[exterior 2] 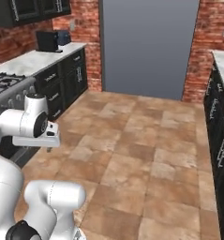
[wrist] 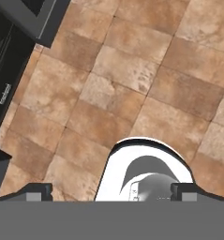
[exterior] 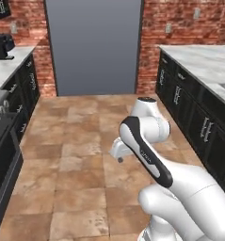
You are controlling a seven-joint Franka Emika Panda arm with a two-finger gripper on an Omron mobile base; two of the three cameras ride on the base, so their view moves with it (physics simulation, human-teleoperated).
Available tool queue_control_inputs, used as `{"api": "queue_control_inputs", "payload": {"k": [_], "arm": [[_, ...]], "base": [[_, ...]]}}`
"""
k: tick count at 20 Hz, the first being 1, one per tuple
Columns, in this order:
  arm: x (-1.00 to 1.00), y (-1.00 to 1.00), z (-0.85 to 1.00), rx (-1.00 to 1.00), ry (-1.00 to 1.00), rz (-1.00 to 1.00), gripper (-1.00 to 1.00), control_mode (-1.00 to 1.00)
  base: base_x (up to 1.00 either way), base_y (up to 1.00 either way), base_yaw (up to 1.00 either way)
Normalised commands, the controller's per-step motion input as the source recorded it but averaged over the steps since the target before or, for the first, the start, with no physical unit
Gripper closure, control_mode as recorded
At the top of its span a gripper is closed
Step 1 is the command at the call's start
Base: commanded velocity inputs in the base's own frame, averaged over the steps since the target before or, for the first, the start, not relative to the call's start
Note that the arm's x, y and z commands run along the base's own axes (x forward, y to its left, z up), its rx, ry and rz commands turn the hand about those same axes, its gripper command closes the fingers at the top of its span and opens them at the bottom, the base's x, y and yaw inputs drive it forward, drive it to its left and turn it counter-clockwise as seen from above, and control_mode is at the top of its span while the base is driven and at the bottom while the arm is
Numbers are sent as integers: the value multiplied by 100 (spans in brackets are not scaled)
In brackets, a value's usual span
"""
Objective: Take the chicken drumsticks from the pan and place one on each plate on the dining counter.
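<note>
The chicken drumsticks, the pan, the plates and the dining counter are out of view. My arm is folded over the brown tiled floor (exterior: 76,141) in the middle of the kitchen. The gripper (exterior: 119,157) hangs low beside the arm's elbow and points down at the tiles; in the right base view the gripper (exterior 2: 47,146) sits at the left. In the hand view the gripper (wrist: 111,192) stands open, its two dark fingertips (wrist: 38,191) far apart with nothing between them.
A stove (exterior: 0,127) with black cabinets lines the left side. A marble counter (exterior: 203,61) on black cabinets runs along the right. A grey panel (exterior: 95,47) in the brick wall closes the far end. A black appliance (exterior 2: 48,41) stands on the left counter.
</note>
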Motion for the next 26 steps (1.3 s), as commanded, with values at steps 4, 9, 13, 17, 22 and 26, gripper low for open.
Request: {"api": "queue_control_inputs", "payload": {"k": [4,9,13,17,22,26], "arm": [[0,0,0,0,0,0,-100,100],[0,0,0,0,0,0,-100,100],[0,0,0,0,0,0,-100,100],[0,0,0,0,0,0,-100,100],[0,0,0,0,0,0,-100,100],[0,0,0,0,0,0,-100,100]], "base": [[100,13,34],[100,10,42],[100,8,47],[90,13,58],[65,7,83],[92,0,66]]}}
